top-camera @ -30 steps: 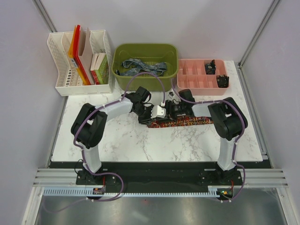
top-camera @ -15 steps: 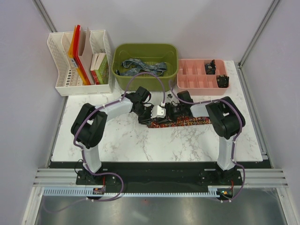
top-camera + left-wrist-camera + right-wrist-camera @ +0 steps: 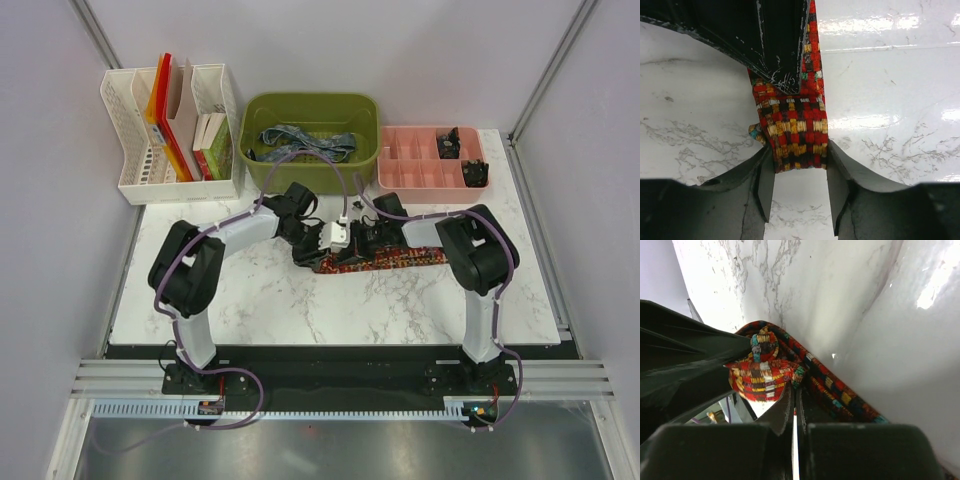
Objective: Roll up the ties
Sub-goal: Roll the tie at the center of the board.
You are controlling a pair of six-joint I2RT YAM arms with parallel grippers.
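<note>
— Where does the red tie (image 3: 385, 259) lie?

— Flat on the marble table (image 3: 300, 310), near the middle. It runs left to right, with its left end wound into a small roll. The loose length stretches away to the right.

— And the left gripper (image 3: 799, 159)?

— It is opening around that roll. In the left wrist view the fingers (image 3: 765, 185) stand on either side of the wound fabric, each touching an edge, and the checked cloth fills the gap between them.

— What about the right gripper (image 3: 793, 390)?

— It is clenched. In its own wrist view the two fingers meet with only a thin slit between them, and their tips sit right against the roll. It cannot be told whether any cloth is caught in the slit. From above, both grippers crowd together over the tie's left end, the right one just to the right of the left one.

— Is there a second tie?

— Yes, a blue-grey tie (image 3: 300, 140) lies loosely heaped in the green bin (image 3: 310, 99) at the far edge of the table, well apart from both grippers.
</note>
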